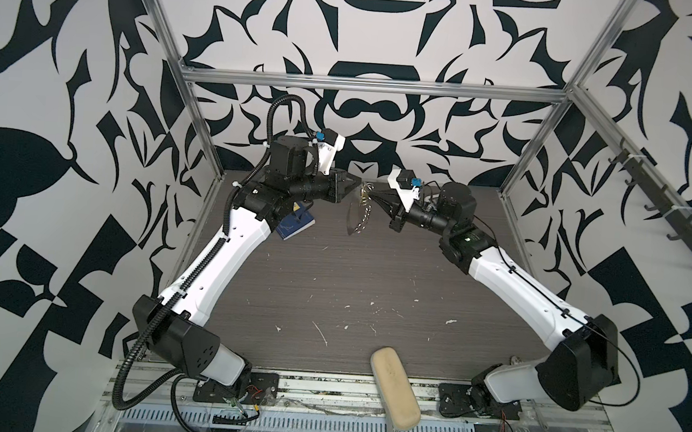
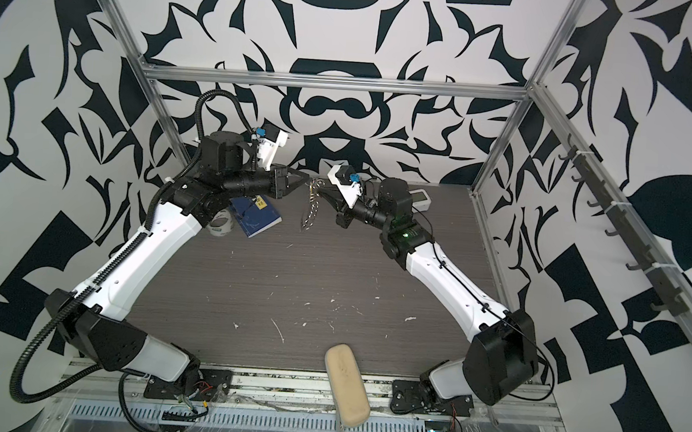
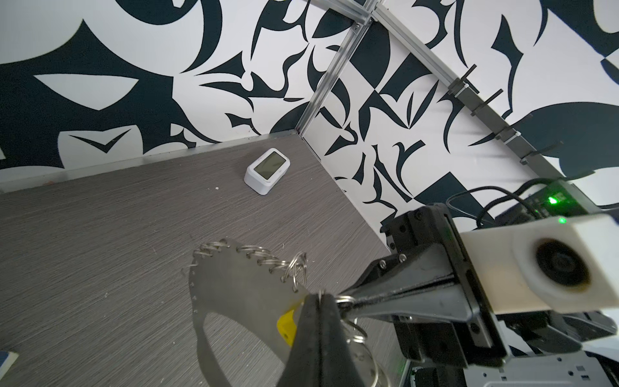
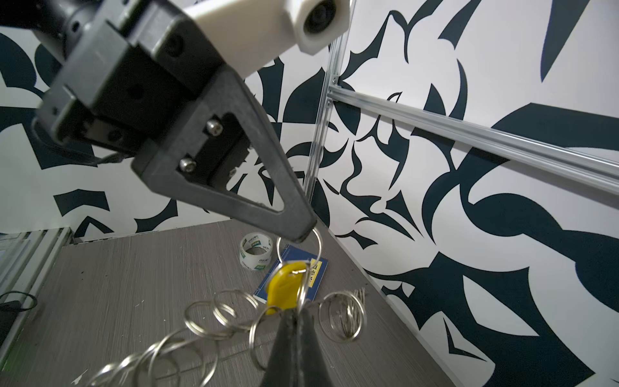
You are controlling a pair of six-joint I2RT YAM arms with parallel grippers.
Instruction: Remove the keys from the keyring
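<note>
The keyring (image 1: 362,203) hangs in the air over the back middle of the table, a cluster of thin silver rings (image 4: 217,315) on a chain with a grey strap loop (image 3: 234,295). One yellow key (image 4: 286,284) hangs among the rings. My left gripper (image 1: 358,183) comes in from the left and is shut on a large ring (image 4: 299,249) at the top of the cluster. Close beside it, from the right, my right gripper (image 1: 373,194) is shut on another ring just under the yellow key. The two gripper tips almost touch. Any other keys are hidden among the rings.
A blue book (image 1: 294,221) and a clear tape roll (image 2: 220,227) lie under the left arm. A small white display unit (image 3: 267,171) sits in the back right corner. A beige case (image 1: 394,389) overhangs the table's front edge.
</note>
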